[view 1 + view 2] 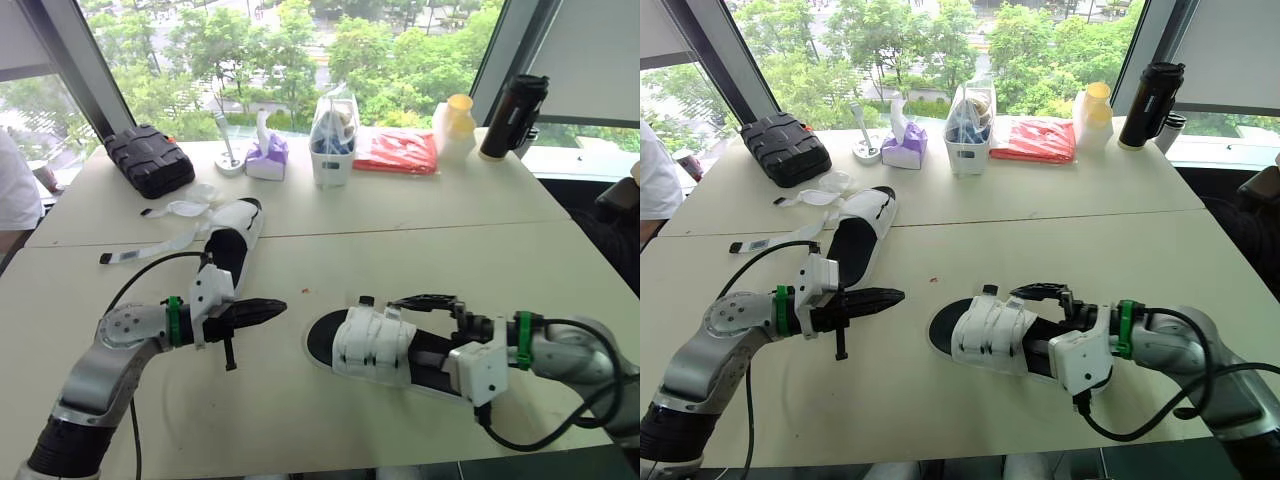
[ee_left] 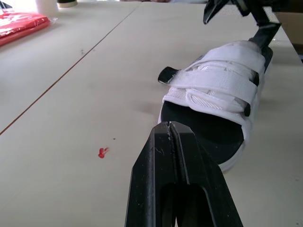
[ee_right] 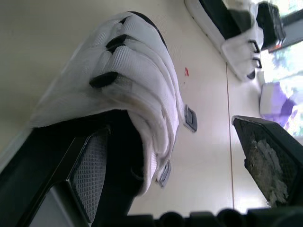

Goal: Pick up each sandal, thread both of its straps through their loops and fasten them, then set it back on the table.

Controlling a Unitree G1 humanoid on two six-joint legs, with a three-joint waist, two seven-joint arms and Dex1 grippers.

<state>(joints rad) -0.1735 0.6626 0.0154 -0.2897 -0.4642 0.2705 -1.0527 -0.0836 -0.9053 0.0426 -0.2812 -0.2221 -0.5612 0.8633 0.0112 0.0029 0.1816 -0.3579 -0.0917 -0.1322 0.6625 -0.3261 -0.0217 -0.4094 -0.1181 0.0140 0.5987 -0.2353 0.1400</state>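
Our left hand is closed, its 2 fingers pressed together with nothing between them. It sits low over the surface and aims at the near sandal, stopping a short gap from that sandal's closest end. A small red speck marks the surface beside the fingers.

Our right hand stands open at the sandal's other end. 1 finger lies along the black footbed and reaches toward the straps; the other is raised clear above it. The near sandal lies flat on the front half of the surface, between the 2 hands, with both white straps drawn across it.

The far sandal lies further back on the left, beyond the left hand, its loose straps trailing out sideways.

Along the window edge sit a black case, a purple tissue box, a white tub, a red packet, a yellow-capped bottle and a black flask.
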